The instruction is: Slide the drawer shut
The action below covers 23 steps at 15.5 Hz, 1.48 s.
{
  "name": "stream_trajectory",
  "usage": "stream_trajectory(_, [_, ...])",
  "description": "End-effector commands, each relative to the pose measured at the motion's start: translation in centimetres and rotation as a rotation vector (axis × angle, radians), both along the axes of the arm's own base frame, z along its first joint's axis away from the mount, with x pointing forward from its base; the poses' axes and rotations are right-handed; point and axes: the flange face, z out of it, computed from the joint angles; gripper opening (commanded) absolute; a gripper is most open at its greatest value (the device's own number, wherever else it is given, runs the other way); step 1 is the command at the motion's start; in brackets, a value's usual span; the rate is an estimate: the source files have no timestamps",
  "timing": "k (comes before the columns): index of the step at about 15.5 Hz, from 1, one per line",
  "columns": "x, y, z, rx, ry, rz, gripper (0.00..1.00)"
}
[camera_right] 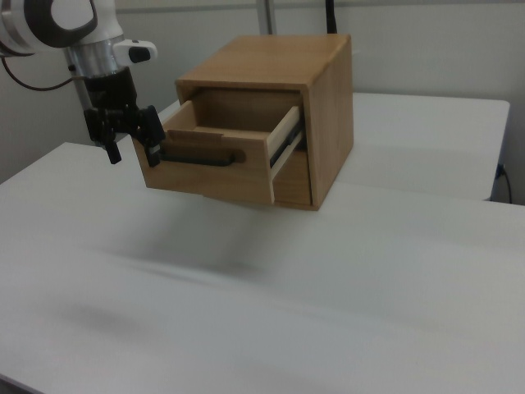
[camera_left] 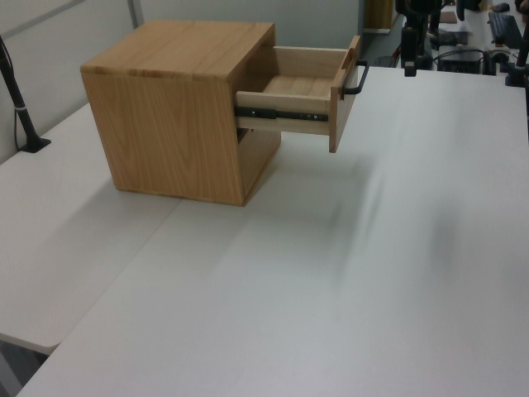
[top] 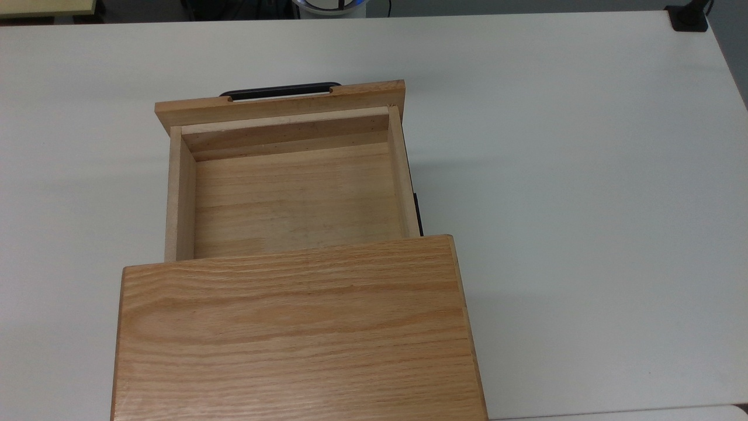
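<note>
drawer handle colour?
Black, a thin bar handle on the light oak drawer front; the right view shows it best.

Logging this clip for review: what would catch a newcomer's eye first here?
The oak cabinet on the white table, with its empty drawer pulled far out. In the right view, the gripper hangs open at the left end of the drawer's black handle.
</note>
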Motion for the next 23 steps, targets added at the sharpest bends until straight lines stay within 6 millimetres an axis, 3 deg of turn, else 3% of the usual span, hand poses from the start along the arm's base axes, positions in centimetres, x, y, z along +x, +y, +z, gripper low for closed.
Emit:
stream_trajectory(1, [-0.50, -0.40, 0.61, -0.009, 0.031, 0.016, 1.00])
stream_trajectory(17, [-0.66, -0.54, 0.50, -0.013, 0.047, 0.015, 0.98])
stream_trajectory(23, [-0.40, -0.60, 0.06, -0.012, 0.053, 0.026, 0.30])
